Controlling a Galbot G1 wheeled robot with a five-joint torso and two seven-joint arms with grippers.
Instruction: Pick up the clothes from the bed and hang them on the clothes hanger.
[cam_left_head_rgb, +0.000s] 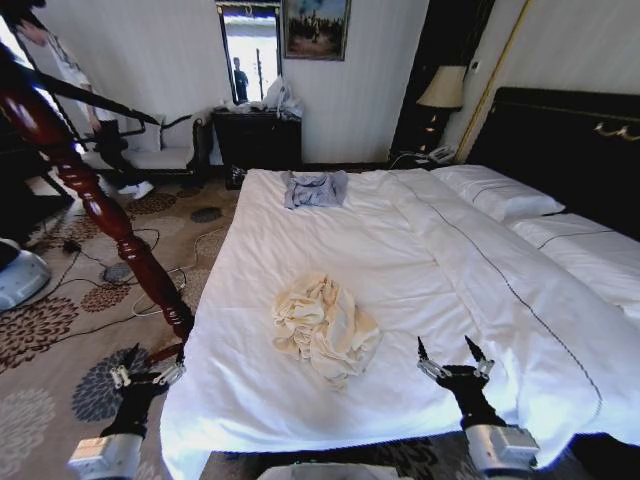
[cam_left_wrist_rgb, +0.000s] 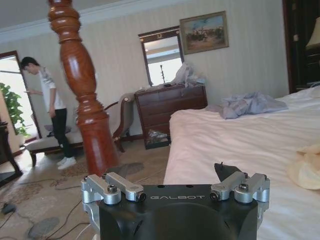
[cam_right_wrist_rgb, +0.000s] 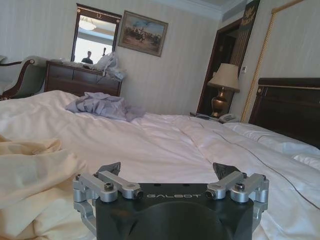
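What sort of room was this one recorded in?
Likely a hotel bedroom: a wide bed with white sheets and a dark headboard, a bedside lamp, and a dark dresser under a mirror and a framed painting.

Hotel-style bedroom: bed (cam_left_head_rgb: 330, 250), dresser (cam_left_head_rgb: 257, 138), bedside lamp (cam_left_head_rgb: 442, 90).

I see pale striped walls with a framed painting (cam_left_head_rgb: 316, 28) beside a mirror (cam_left_head_rgb: 250, 52) above a dark dresser (cam_left_head_rgb: 256, 138). A lamp (cam_left_head_rgb: 442, 92) stands in the far corner, and cables trail across the flower-patterned carpet (cam_left_head_rgb: 60, 330).
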